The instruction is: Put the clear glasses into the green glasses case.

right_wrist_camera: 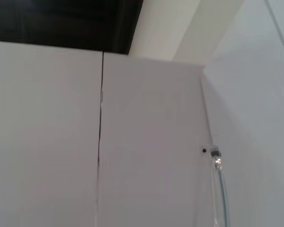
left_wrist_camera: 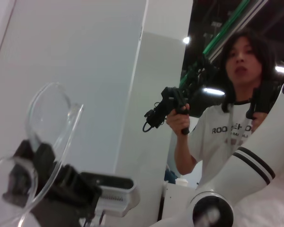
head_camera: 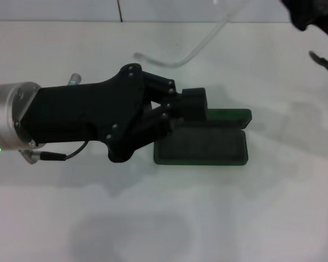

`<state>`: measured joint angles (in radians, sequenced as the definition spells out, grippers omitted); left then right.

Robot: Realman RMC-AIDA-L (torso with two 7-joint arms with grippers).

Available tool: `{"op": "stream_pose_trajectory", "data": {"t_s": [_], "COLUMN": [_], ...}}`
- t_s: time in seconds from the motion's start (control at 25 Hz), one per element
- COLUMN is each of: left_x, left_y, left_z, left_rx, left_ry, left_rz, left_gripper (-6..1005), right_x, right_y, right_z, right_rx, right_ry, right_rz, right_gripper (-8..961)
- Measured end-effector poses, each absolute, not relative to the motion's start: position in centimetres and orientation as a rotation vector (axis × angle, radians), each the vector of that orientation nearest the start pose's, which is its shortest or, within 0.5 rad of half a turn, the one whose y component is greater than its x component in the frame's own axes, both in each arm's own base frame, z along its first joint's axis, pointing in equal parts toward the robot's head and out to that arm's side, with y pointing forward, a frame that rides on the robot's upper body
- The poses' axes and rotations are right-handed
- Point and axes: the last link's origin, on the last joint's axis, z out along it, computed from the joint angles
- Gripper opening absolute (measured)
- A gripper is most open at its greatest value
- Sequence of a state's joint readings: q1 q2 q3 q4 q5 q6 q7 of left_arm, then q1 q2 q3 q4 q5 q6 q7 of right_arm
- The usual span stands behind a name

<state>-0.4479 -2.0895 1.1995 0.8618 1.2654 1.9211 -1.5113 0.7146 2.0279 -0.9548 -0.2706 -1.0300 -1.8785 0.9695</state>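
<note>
The green glasses case [head_camera: 202, 147] lies open on the white table, its lid [head_camera: 229, 117] standing up along the far side. My left gripper [head_camera: 194, 106] reaches in from the left high above the case, its fingers closed. The clear glasses [head_camera: 191, 52] hang above the table behind the case, one long curved arm trailing down to the left. In the left wrist view my right gripper [left_wrist_camera: 38, 158] is shut on the clear glasses [left_wrist_camera: 52, 118] between the lenses. In the head view the right gripper [head_camera: 311, 16] is at the top right corner. A clear arm tip [right_wrist_camera: 219, 189] shows in the right wrist view.
The white table [head_camera: 153, 218] spreads around the case with a white wall [head_camera: 54, 8] behind it. In the left wrist view a person [left_wrist_camera: 236, 118] stands beyond a white pillar, and a white robot arm [left_wrist_camera: 255, 161] crosses the near side.
</note>
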Motion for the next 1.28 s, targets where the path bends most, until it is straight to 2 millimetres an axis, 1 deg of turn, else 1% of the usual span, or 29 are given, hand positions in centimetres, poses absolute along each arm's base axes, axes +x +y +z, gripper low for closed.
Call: {"op": "stream_pose_trajectory", "data": {"t_s": [0.12, 0.6, 0.96, 1.28], "left_x": [-14.7, -14.9, -14.8, -15.0], "left_y": [27.7, 27.7, 27.7, 27.8], "left_z": [2.0, 2.3, 2.4, 2.1], "left_rx": [-2.923, -2.887, -2.868, -2.858], "left_ry": [-0.191, -0.174, -0.169, -0.192], "left_rz": [-1.608, -1.626, -1.648, -1.662], "left_gripper": [43, 42, 42, 42], "right_x": [15.2, 15.1, 15.0, 14.4], "right_y": [34.6, 34.3, 34.1, 33.5], "right_z": [3.2, 2.2, 0.5, -0.9], "right_rx": [-2.275, -2.346, -2.479, -2.610], "right_ry": [0.017, 0.028, 0.043, -0.005], "right_rz": [1.761, 1.735, 1.649, 1.576], "right_gripper": [109, 109, 109, 109]}}
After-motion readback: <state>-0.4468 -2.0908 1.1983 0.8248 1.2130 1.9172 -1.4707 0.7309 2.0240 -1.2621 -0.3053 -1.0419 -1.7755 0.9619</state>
